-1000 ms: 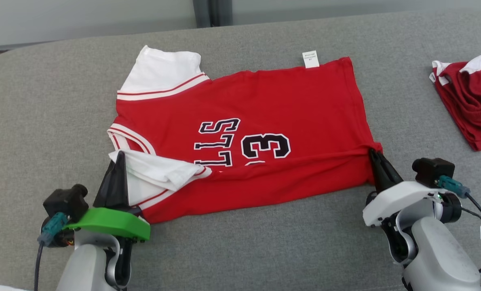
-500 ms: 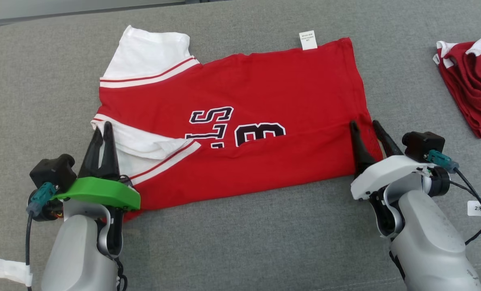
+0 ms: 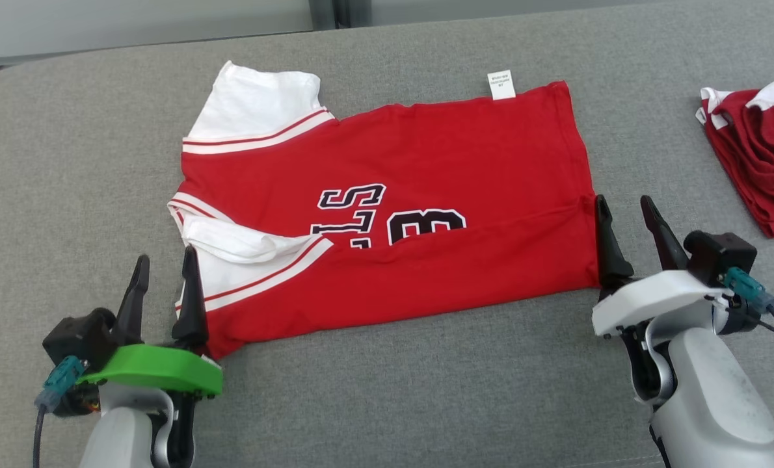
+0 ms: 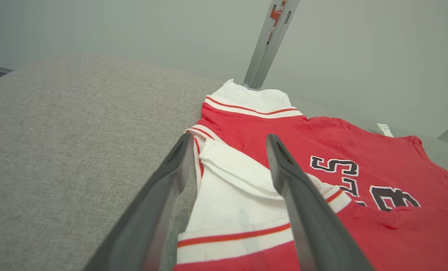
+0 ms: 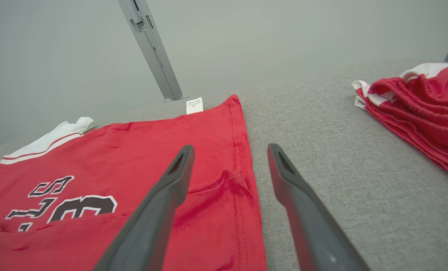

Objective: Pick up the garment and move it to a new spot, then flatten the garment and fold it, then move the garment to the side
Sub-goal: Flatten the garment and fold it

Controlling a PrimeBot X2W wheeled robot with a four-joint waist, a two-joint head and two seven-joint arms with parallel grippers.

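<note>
The garment (image 3: pixel 426 169) is a red jersey with white sleeves and black lettering, lying flat on the grey padded surface (image 3: pixel 393 390). Its near long edge is folded over onto the body. My left gripper (image 3: pixel 166 257) stands open at the garment's near left corner, one finger over the white sleeve and one off the cloth. The left wrist view shows that sleeve (image 4: pixel 231 188) between the open fingers of the left gripper (image 4: pixel 229 137). My right gripper (image 3: pixel 623 201) is open at the garment's right hem. In the right wrist view the right gripper (image 5: pixel 231 147) straddles the hem of the garment (image 5: pixel 152 143) and holds nothing.
A second red and white cloth pile (image 3: pixel 761 156) lies at the far right, also seen as a red pile (image 5: pixel 423 105) from the right wrist. A white label (image 3: pixel 501 84) sticks out at the garment's far edge. A grey metal post (image 4: pixel 269 41) rises behind against a pale wall.
Both grippers were shut on the folded near edge and have opened, letting go of the cloth. They have drawn back a little. The head camera has shifted between frames.
</note>
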